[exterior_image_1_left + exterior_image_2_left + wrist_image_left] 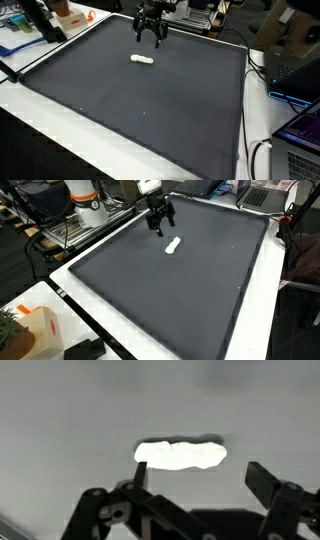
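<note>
Pincer (151,40) spread wide, empty, near white lump (181,454); lump's detail washed out.

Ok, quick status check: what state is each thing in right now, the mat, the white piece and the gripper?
black mat: spread flat on the white table.
white piece: lying flat on the black mat, free, nothing gripping it.
gripper: open and empty, over the black mat close to the white piece, not touching it.
</note>
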`<state>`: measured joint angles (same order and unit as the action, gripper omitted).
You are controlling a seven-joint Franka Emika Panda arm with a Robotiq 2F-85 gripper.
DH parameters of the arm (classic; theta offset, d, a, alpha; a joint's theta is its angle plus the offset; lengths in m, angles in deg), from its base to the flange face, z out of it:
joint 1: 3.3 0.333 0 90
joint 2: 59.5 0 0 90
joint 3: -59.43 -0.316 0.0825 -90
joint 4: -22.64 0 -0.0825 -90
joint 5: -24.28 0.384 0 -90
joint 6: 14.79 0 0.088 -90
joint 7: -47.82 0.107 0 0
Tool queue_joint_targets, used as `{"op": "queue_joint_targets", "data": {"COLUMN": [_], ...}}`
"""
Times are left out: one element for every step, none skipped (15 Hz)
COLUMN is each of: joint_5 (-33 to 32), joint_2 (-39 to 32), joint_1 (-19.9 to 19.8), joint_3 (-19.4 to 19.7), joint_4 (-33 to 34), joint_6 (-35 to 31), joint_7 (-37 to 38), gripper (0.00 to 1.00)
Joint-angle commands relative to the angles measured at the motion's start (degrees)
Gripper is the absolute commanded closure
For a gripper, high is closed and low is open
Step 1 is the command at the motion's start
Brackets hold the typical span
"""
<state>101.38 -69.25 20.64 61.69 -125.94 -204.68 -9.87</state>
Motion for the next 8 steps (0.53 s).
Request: {"op": "queue_joint_targets", "data": {"joint_5": [-4.9, -6.7, -16.3, -19.3, -14.4, -16.0, -25.9, -19.1], "joint_2": [2.6, 2.9, 3.7, 4.6, 5.2, 6.1, 7.1, 7.2], "joint_1": [1.6, 1.7, -5.1, -5.5, 1.0, 1.0, -6.1, 1.1], "joint_3": [2.5, 3.0, -3.1, -3.0, 3.1, 3.2, -2.6, 3.7], "joint_4": [-5.2, -6.4, -9.1, -10.1, -9.5, -10.4, -12.5, -10.7], "joint_6": [2.8, 3.3, 2.2, 2.5, 4.2, 4.6, 4.0, 5.7], "joint_7": [2.2, 3.4, 11.4, 12.6, 7.3, 8.3, 16.3, 9.3], "gripper": [0.0, 0.0, 0.0, 0.0, 0.0, 0.0, 0.0, 0.0]}}
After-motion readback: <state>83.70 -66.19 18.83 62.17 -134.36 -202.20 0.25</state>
